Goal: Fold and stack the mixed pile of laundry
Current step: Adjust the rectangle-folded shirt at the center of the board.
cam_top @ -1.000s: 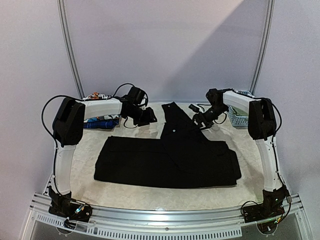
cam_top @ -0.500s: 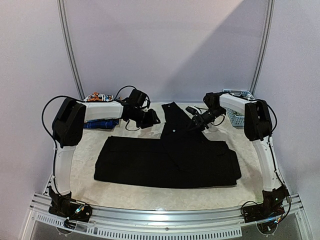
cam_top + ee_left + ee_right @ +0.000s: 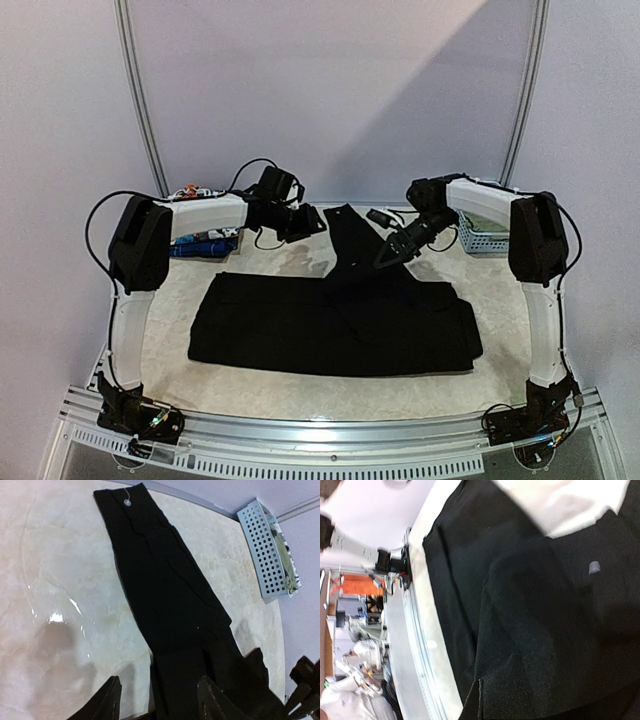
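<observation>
Now the right end effector (image 3: 388, 257) has just shut on the far leg's right edge of the black trousers (image 3: 335, 325), spread mid-bench (image 3: 170, 330); can't tell if cloth's caught. Left end effector (image 3: 308, 226) hovers open, just left of that leg. Prob. leg fold starting.

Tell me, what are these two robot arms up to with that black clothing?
They are folding laundry. The black trousers lie spread on the table, with one leg reaching toward the far edge. The right gripper is shut at that leg and seems to pinch the fabric. The left gripper hangs open beside the leg, holding nothing.
</observation>
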You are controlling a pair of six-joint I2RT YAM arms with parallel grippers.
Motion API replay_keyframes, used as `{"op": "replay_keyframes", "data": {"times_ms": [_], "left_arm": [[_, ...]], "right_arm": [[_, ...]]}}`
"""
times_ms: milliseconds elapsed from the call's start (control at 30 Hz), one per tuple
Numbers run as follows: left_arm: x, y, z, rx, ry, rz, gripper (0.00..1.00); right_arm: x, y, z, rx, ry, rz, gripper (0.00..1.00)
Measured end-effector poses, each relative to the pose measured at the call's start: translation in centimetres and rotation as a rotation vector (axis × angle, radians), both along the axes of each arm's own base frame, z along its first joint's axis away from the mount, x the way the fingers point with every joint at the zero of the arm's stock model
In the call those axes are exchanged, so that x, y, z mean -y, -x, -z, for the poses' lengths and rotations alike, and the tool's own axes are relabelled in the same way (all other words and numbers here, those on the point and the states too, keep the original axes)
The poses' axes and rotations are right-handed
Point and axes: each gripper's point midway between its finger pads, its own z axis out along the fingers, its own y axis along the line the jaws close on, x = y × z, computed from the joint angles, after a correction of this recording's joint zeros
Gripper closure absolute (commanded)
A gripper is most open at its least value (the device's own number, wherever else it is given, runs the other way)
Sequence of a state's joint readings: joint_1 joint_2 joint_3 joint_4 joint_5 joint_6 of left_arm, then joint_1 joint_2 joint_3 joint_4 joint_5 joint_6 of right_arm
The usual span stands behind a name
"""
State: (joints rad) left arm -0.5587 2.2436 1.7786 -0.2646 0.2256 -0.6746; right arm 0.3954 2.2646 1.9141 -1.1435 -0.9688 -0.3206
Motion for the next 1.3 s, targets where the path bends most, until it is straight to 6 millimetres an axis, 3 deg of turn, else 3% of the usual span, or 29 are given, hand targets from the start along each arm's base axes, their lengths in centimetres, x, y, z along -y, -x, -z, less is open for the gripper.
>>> {"op": "replay_keyframes", "data": {"times_ms": [133, 233, 367, 433, 600, 767, 867, 967, 1000, 1033, 1167, 1300], "left_arm": [[0.8, -1.5, 0.0, 0.013, 0.026, 0.008, 0.46], [1.3, -1.7, 1.1, -0.012, 0.037, 0.022, 0.46], [1.6, -0.7, 2.7, -0.066, 0.027, 0.058, 0.46], [1.9, 0.0, 2.9, -0.077, 0.024, 0.091, 0.47], [3.1, 1.9, 3.1, -0.098, 0.025, 0.197, 0.50], [5.4, 3.7, 3.4, -0.126, 0.060, 0.298, 0.54], [6.3, 4.9, 4.4, -0.151, 0.056, 0.329, 0.52], [6.2, 6.6, 5.8, -0.179, 0.029, 0.342, 0.50], [5.9, 7.3, 6.4, -0.196, 0.014, 0.340, 0.51], [5.6, 8.0, 6.8, -0.209, 0.001, 0.338, 0.51], [4.5, 9.1, 6.8, -0.217, -0.028, 0.322, 0.51], [3.9, 9.1, 4.4, -0.168, -0.019, 0.294, 0.51]], "right_arm": [[-0.3, 3.3, 0.3, 0.000, 0.021, -0.065, 0.98], [-0.2, 5.7, 2.1, -0.055, 0.052, -0.102, 0.93], [1.1, 9.3, 5.3, -0.155, 0.132, -0.142, 0.69], [2.0, 10.6, 6.3, -0.176, 0.166, -0.167, 0.62], [3.4, 12.2, 5.8, -0.140, 0.200, -0.203, 0.55], [3.5, 12.1, 3.9, -0.070, 0.186, -0.207, 0.53], [3.6, 12.0, 3.9, -0.060, 0.196, -0.208, 0.46], [4.3, 11.7, 4.5, -0.022, 0.244, -0.220, 0.29], [4.5, 11.5, 4.6, -0.014, 0.262, -0.218, 0.08], [4.9, 11.3, 4.8, 0.009, 0.290, -0.224, 0.02], [6.6, 9.7, 4.6, 0.154, 0.407, -0.244, 0.01], [7.6, 6.2, 2.9, 0.409, 0.482, -0.228, 0.01]]}}
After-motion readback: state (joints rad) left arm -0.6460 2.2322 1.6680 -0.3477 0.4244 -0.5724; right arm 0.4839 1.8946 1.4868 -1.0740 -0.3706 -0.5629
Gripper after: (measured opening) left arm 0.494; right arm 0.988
